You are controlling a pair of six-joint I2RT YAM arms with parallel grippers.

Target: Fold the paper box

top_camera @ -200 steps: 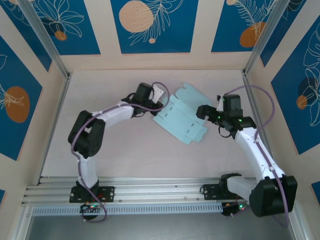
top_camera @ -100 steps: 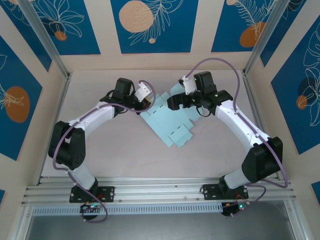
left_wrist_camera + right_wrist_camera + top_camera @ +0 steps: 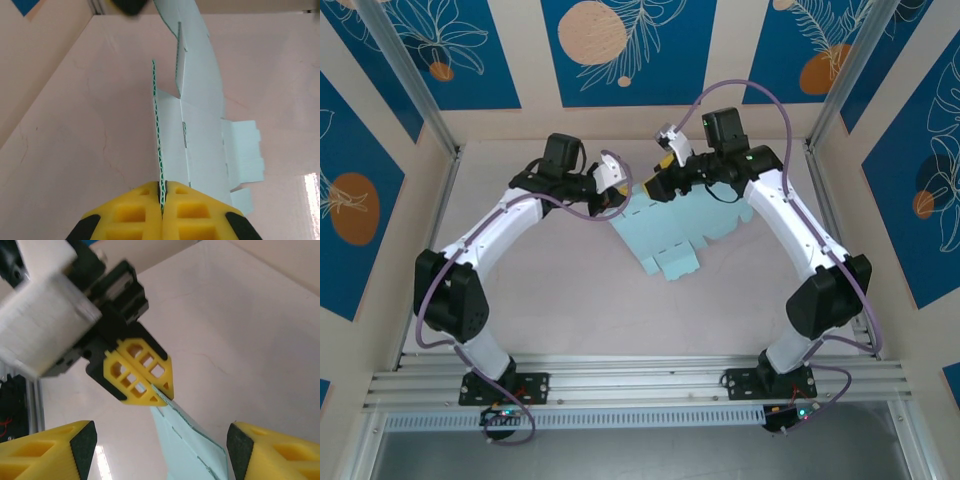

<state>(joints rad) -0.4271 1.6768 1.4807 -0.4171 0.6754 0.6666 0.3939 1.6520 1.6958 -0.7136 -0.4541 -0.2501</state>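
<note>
So the paper box [image 3: 670,238] is pinched at its edge by the left tool [image 3: 161,201], with the right tool [image 3: 161,439] held open near that edge.

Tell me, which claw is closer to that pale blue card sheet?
Left. The left gripper is shut on the edge of the paper box, touching it. The right gripper hangs open astride that same edge, not gripping it.
</note>
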